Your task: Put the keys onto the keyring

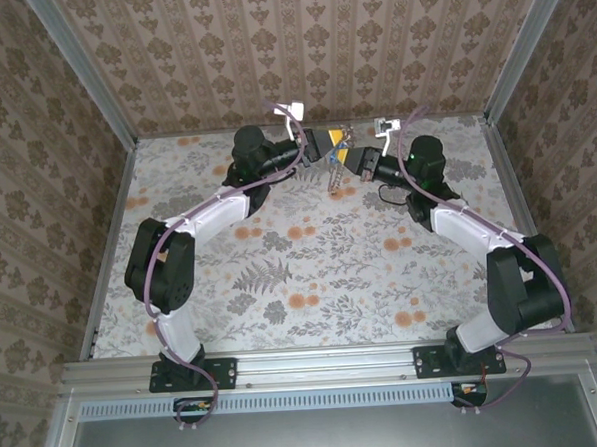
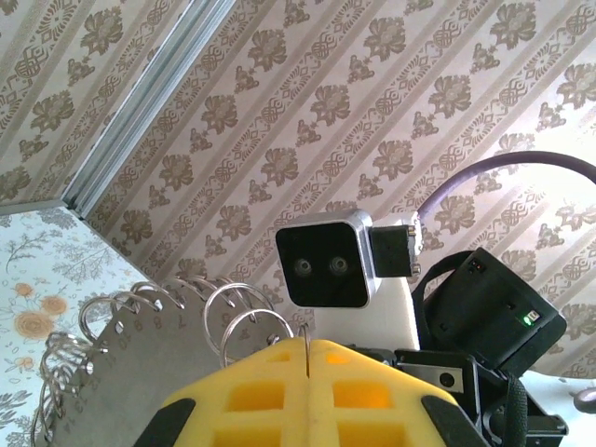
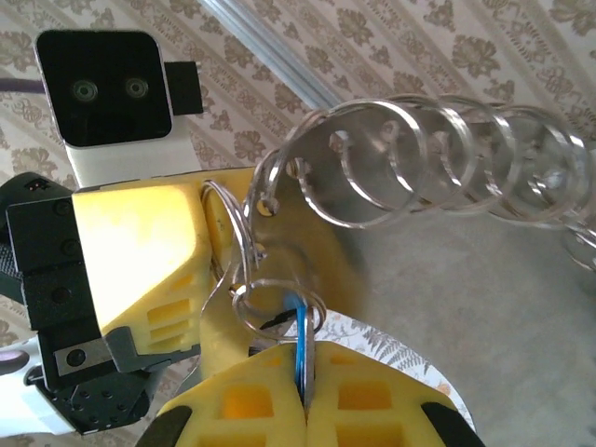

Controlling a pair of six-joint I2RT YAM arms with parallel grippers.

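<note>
The right claw is clenched on the key. The key's blue edge stands upright in the seam between the yellow fingers. The top of the key meets a small ring of the keyring; whether it passes through that ring I cannot tell.

The left claw is also clenched, pinching a thin wire ring edge-on between its own yellow fingers. From that grip the keyring's strap, a metal strip lined with many rings, curves away to one side. In the right wrist view the strap arcs across the top.

From above, the two claws meet tip to tip near the middle of the far edge of the worktop. They hold the keyring and key between them, above the surface. Part of the strap hangs down below them.
</note>
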